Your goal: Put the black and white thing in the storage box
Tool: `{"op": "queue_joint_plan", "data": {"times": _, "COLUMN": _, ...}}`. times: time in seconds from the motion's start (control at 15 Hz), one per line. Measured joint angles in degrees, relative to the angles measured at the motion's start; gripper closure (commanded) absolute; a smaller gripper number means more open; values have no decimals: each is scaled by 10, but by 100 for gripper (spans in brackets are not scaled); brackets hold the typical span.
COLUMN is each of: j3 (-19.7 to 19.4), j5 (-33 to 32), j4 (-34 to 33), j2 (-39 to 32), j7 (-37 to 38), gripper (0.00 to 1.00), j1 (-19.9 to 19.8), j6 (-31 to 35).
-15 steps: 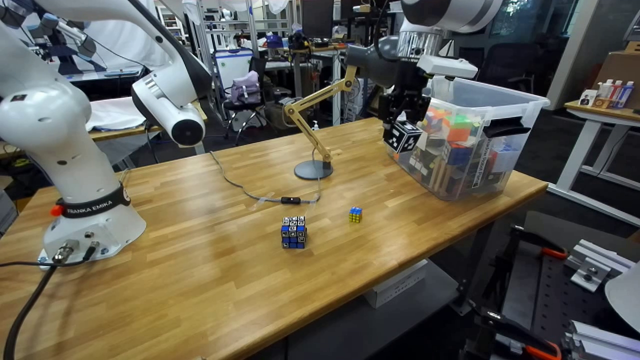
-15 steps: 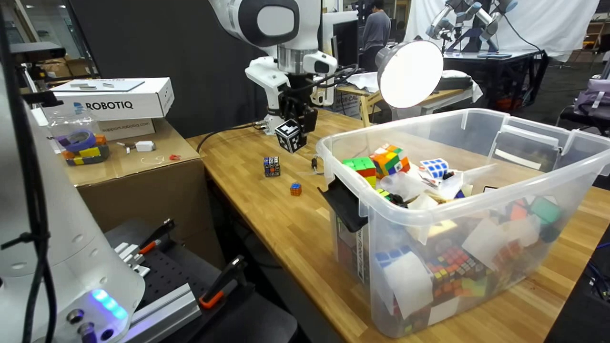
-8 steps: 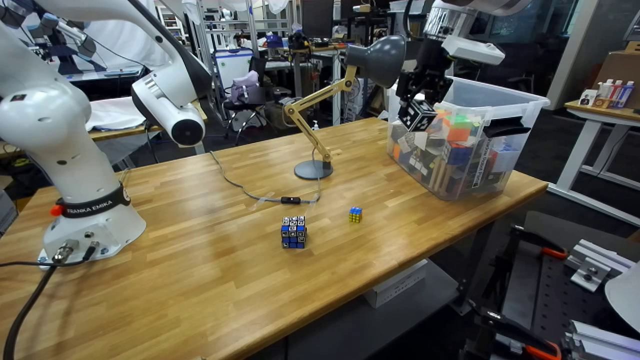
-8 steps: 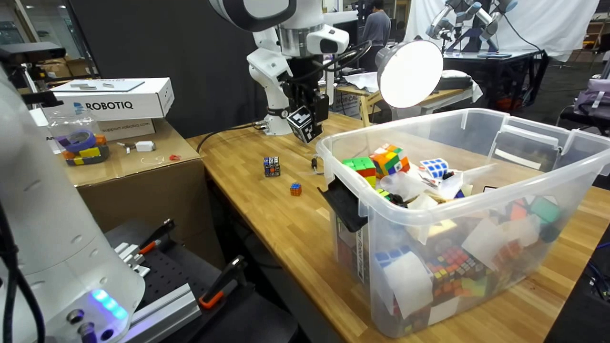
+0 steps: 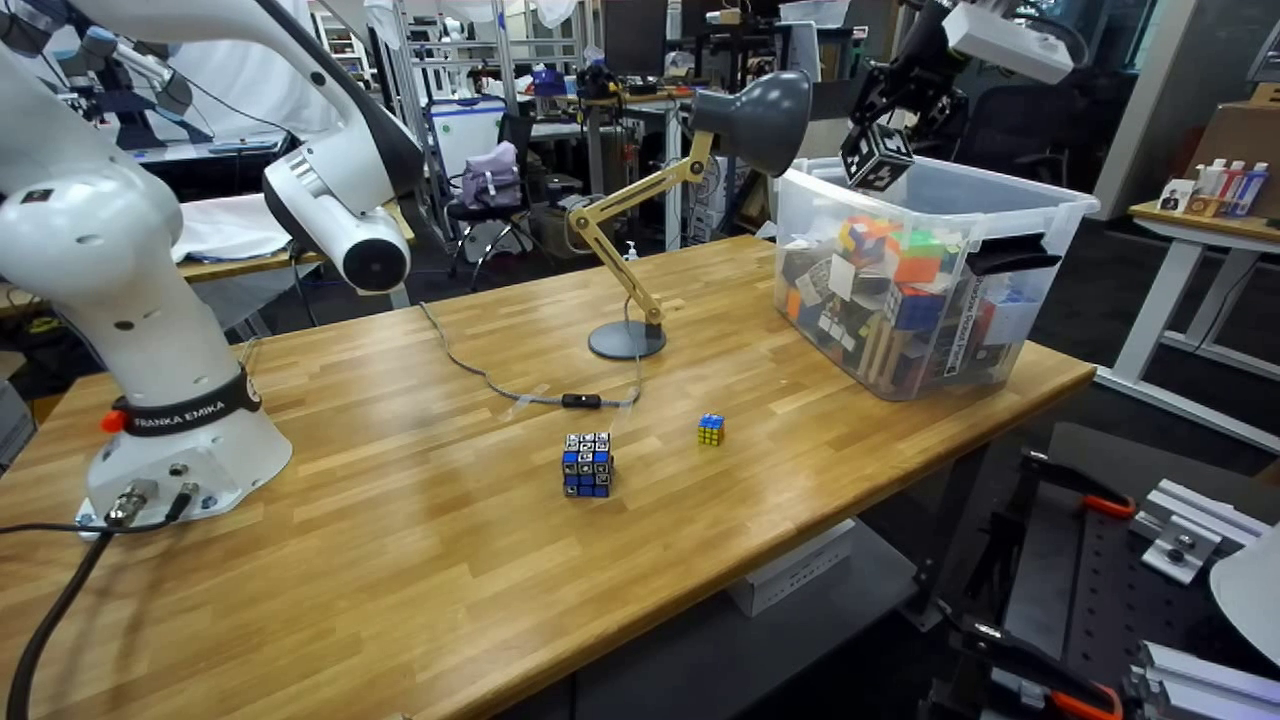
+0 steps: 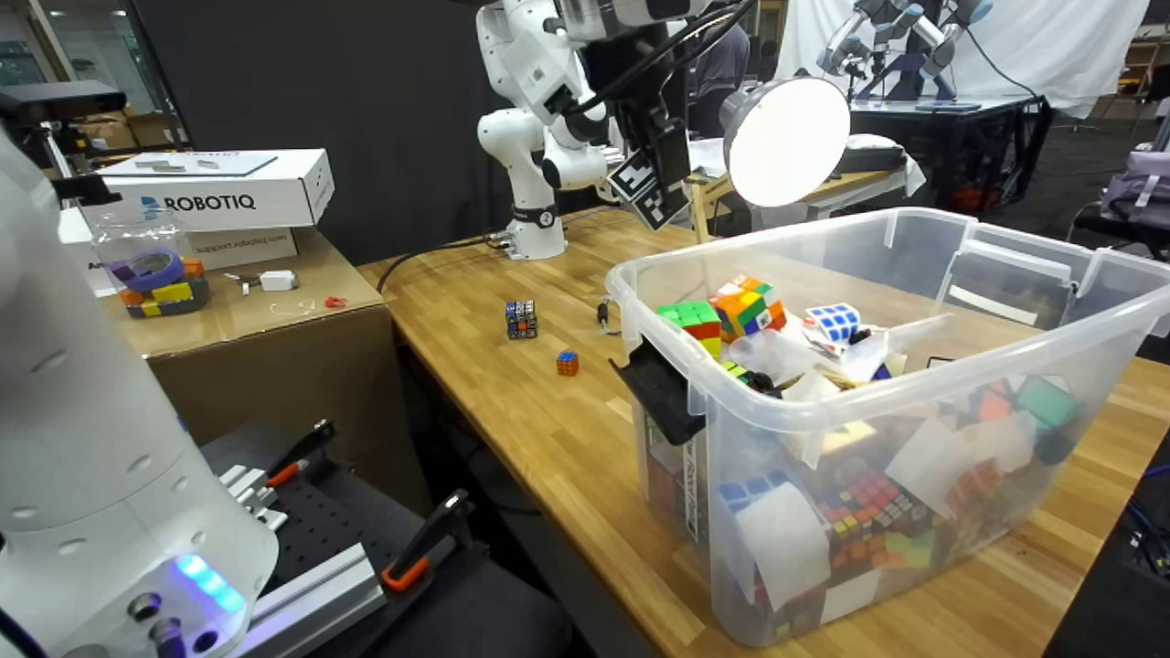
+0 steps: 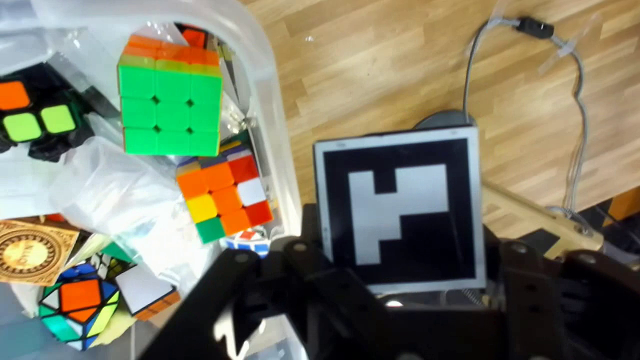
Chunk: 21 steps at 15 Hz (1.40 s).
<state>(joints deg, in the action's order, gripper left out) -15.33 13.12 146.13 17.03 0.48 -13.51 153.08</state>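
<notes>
End effector (image 7: 401, 240) clamped on black-white cube (image 5: 877, 158), gripping from 2 sides. Cube up off tabletop (image 5: 400, 540), upper part of frame and tilted in both exterior views. Wrist view: cube center-right, bin (image 7: 272, 115) rim just left of it. Inside bin along rim: green cube (image 7: 171, 107), multicolor cube (image 7: 226, 199). Bin at right of frame in both exterior views, contents showing through walls. On tabletop, mid-frame: blue cube (image 5: 587, 465), mini cube (image 5: 711, 430) to its right, apart. Lamp (image 6: 791, 142) lit, upper center-right of frame.
</notes>
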Motion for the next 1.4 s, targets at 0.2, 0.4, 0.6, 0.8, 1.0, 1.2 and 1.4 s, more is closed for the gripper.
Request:
{"op": "queue_joint_plan", "data": {"times": 0.2, "j3": -11, "j5": 0, "j4": 0, "j2": 4, "j7": 34, "gripper": 61, "j1": -21, "j6": 34}}
{"op": "queue_joint_plan", "data": {"times": 0.4, "j3": -27, "j5": 10, "j4": -2, "j2": 2, "j7": 69, "gripper": 61, "j1": -32, "j6": 36}}
{"op": "queue_joint_plan", "data": {"times": 0.6, "j3": -45, "j5": 20, "j4": -14, "j2": -8, "j7": 105, "gripper": 61, "j1": -44, "j6": 36}}
{"op": "queue_joint_plan", "data": {"times": 0.8, "j3": -57, "j5": 33, "j4": -37, "j2": -27, "j7": 123, "gripper": 61, "j1": -51, "j6": 35}}
{"op": "queue_joint_plan", "data": {"times": 1.0, "j3": -60, "j5": 76, "j4": -60, "j2": -44, "j7": 119, "gripper": 36, "j1": -43, "j6": 28}}
{"op": "queue_joint_plan", "data": {"times": 1.2, "j3": -59, "j5": 78, "j4": -60, "j2": -46, "j7": 118, "gripper": 36, "j1": -42, "j6": 26}}
{"op": "queue_joint_plan", "data": {"times": 1.4, "j3": -59, "j5": 78, "j4": -60, "j2": -46, "j7": 118, "gripper": 36, "j1": -42, "j6": 26}}
